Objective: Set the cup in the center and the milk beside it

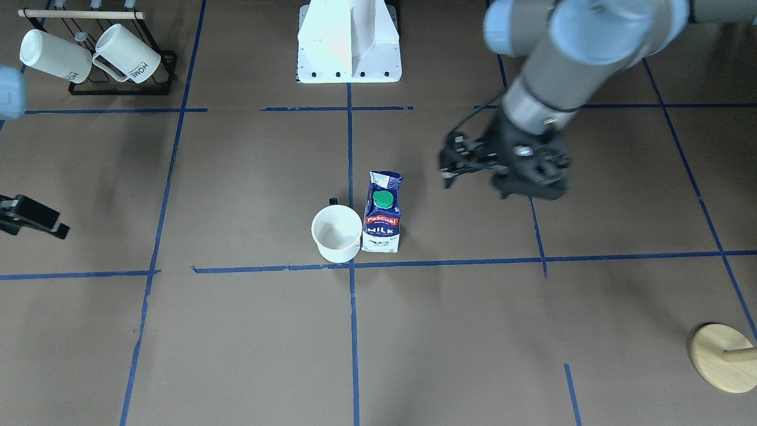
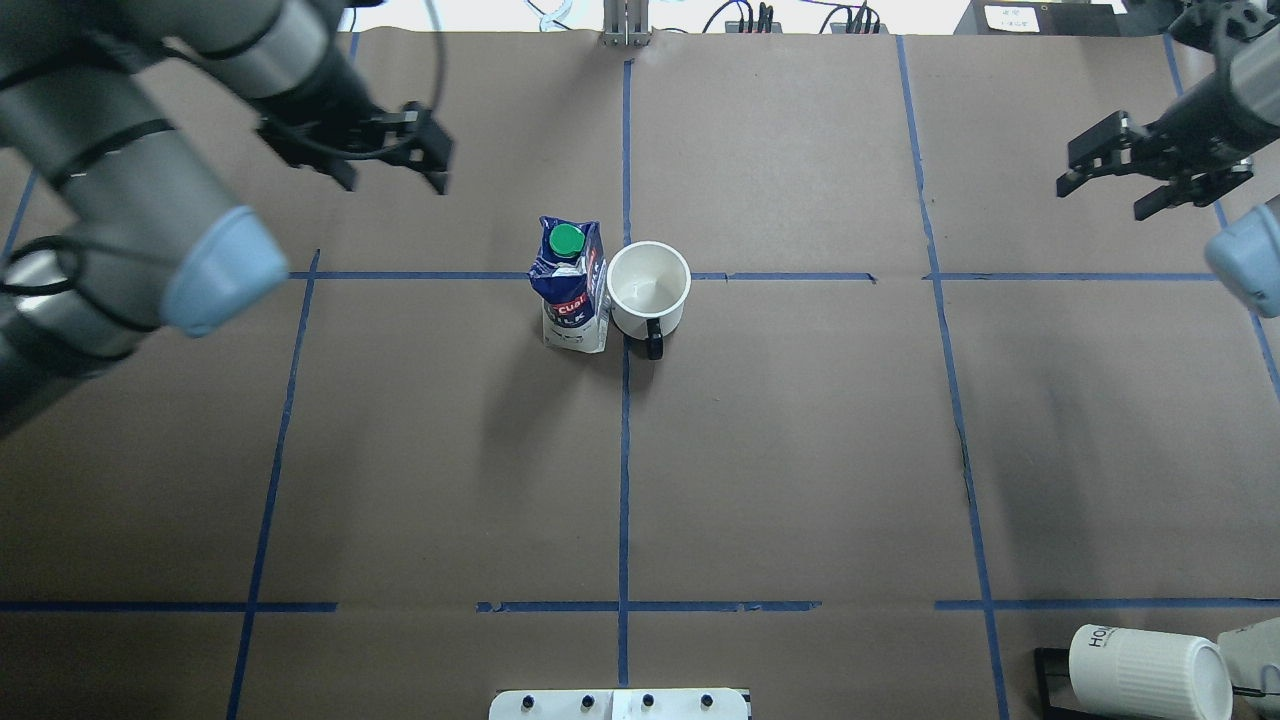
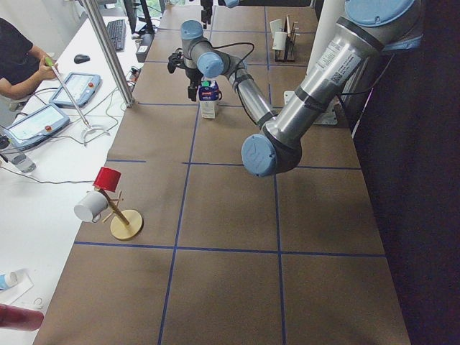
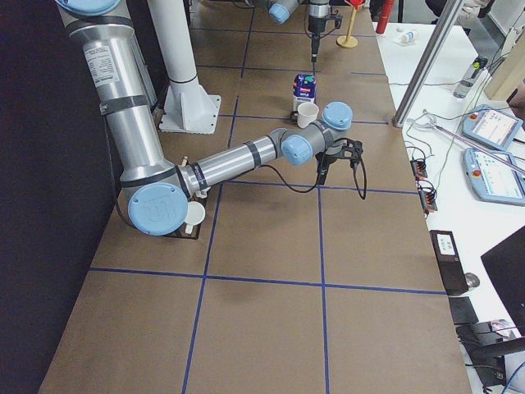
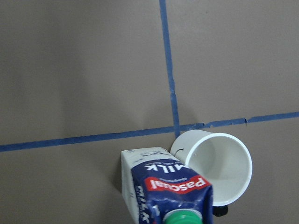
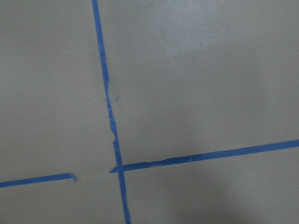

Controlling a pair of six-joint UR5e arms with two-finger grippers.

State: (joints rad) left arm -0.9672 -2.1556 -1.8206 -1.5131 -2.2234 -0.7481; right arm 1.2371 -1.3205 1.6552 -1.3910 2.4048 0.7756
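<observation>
The left gripper [image 2: 436,156] is seen raised over the table with its two fingers spread wide apart, and nothing is held between them. It is pointed toward the middle of the table and is kept well apart from the milk carton [image 2: 572,291], on the robot's left side of it. In the left wrist view, the carton and the cup [image 5: 217,169] are seen from above and no finger is visible.

The right gripper [image 2: 1104,180] is found far off at the robot's right side of the table. Its fingers are also parted and nothing is gripped by them.

The cup is placed upright at the crossing of blue tape lines [image 1: 352,266] in the middle of the brown table [image 1: 473,343]. It stands just beside that crossing, on the robot's side of the cross line. Its dark handle [image 2: 653,345] is turned toward the robot. The carton is stood upright directly beside the cup, on the robot's left, and the two appear to be touching. Its green cap [image 1: 383,199] is closed.

In a corner on the robot's right, two ribbed mugs [image 1: 127,54] are hung on a black rack [image 1: 165,74]. A round wooden stand [image 1: 722,357] is seen at the opposite corner.
</observation>
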